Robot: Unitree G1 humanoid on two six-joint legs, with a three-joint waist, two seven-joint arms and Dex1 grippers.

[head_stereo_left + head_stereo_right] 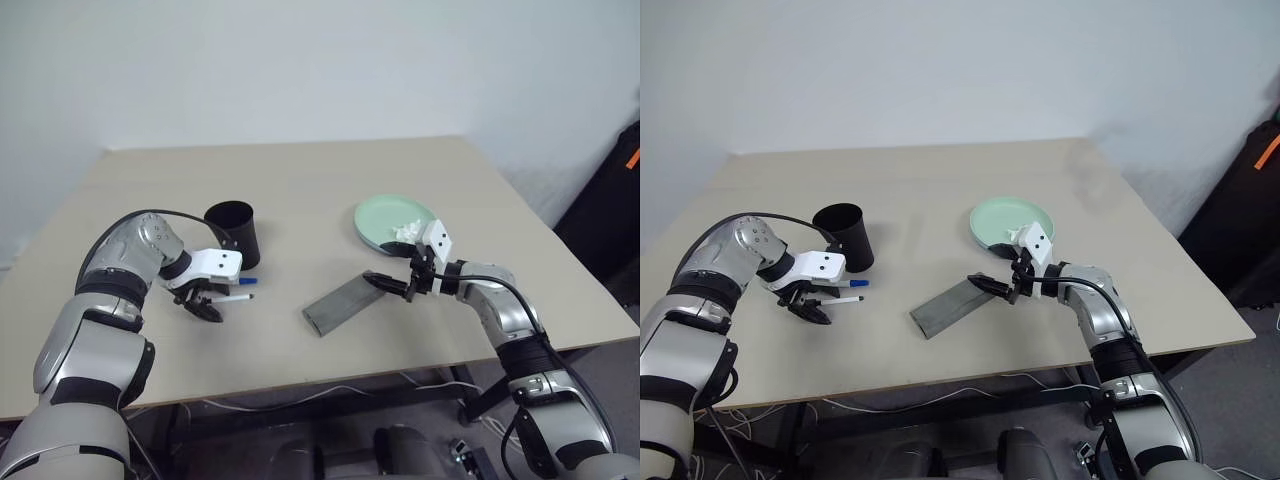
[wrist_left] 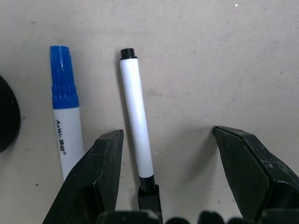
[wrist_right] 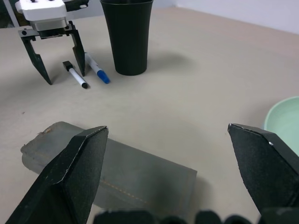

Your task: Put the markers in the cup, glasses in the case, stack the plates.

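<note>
My left gripper (image 1: 206, 306) points down at the table, open, in front of the black cup (image 1: 233, 232). Between its fingers (image 2: 96, 175) lies one white marker (image 2: 136, 122). A second marker (image 2: 64, 119), with a blue cap, lies just outside one finger, on the cup's side. The grey case (image 1: 338, 304) lies shut at mid-table. My right gripper (image 1: 392, 286) is held level and open at the case's right end, its jaws wide apart with nothing between them. Behind it sits a mint green plate (image 1: 385, 215). The glasses are hidden.
A small whitish clump (image 1: 408, 232) lies on the plate beside my right wrist; I cannot tell what it is. Bare tabletop (image 1: 300, 180) stretches behind the cup and plate. A black bag (image 1: 615, 210) stands off the table's right edge.
</note>
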